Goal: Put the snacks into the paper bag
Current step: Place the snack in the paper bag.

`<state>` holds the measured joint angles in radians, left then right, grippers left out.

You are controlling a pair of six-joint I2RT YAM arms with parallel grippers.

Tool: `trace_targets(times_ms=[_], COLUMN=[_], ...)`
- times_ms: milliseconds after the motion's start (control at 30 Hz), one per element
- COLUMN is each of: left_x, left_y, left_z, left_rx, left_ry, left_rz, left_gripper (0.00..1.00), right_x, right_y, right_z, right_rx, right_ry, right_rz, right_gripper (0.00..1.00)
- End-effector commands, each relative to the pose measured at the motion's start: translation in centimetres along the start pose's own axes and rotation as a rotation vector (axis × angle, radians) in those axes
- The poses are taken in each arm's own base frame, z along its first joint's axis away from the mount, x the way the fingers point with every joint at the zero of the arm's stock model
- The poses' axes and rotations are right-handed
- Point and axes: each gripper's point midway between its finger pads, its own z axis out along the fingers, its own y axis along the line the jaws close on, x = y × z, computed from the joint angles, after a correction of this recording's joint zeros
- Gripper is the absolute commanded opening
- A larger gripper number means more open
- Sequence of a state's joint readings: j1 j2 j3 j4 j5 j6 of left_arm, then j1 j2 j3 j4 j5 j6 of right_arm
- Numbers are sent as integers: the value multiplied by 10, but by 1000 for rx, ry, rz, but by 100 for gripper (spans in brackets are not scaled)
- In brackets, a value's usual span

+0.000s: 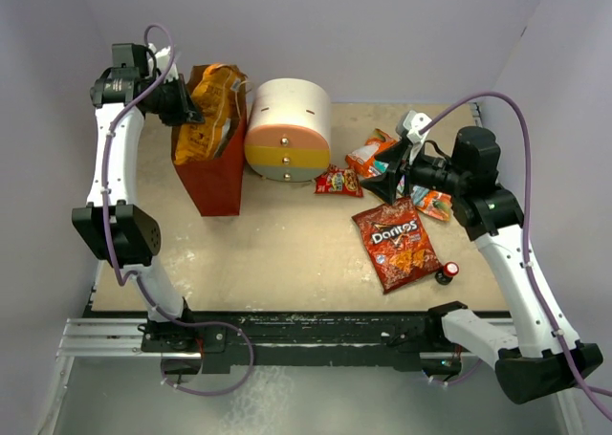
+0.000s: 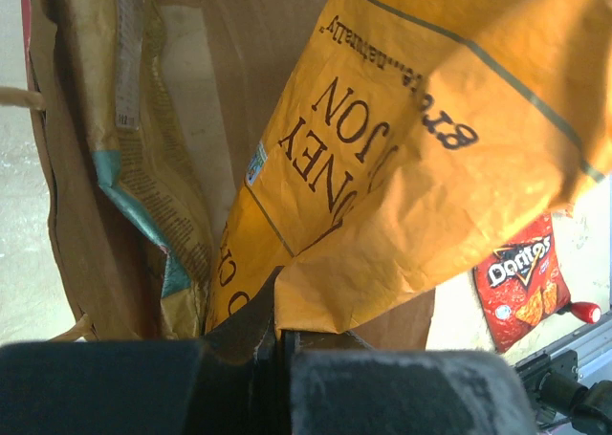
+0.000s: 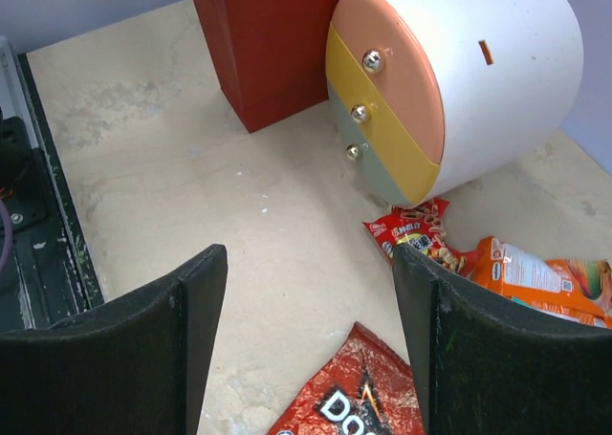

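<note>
My left gripper (image 1: pixel 191 113) is shut on the edge of a large orange-yellow chip bag (image 1: pixel 212 110), held in the mouth of the paper bag (image 1: pixel 218 182). In the left wrist view the chip bag (image 2: pixel 421 148) fills about half the frame, with a tan chip bag (image 2: pixel 143 186) inside the paper bag (image 2: pixel 76 263). My right gripper (image 1: pixel 385 183) is open and empty, above the top of the red Doritos bag (image 1: pixel 396 243), which also shows in the right wrist view (image 3: pixel 354 402). Small red (image 1: pixel 338 181), orange (image 1: pixel 371 152) and other packets (image 1: pixel 435 204) lie nearby.
The round cream-orange-yellow drawer unit (image 1: pixel 287 129) stands right of the paper bag. A small dark bottle with a red cap (image 1: pixel 447 272) lies by the Doritos bag near the table's front edge. Walls close in behind and at both sides.
</note>
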<state>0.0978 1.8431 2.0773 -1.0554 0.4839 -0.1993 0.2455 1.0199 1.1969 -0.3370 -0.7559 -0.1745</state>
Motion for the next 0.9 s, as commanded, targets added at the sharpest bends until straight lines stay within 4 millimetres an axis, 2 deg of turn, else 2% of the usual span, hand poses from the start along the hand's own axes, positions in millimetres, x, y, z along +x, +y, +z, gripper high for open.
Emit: trace_targets(times_ms=[0,467,867], left_x=[-8,-15,-15], left_y=[0,-25,-20], left_z=[-7,-42,-48], left_rx=[-7,87,88], left_ry=[-41,-119,-141], left_rz=[-9,-62,-113], left_gripper=[0,0,0], right_x=[-10,-6,-4], right_y=[2,5,5], right_z=[-1,0,2], right_rx=[-17,-33,-38], right_ry=[-40,-38,-36], right_rz=[-21,-15,-12], right_gripper=[72,73,73])
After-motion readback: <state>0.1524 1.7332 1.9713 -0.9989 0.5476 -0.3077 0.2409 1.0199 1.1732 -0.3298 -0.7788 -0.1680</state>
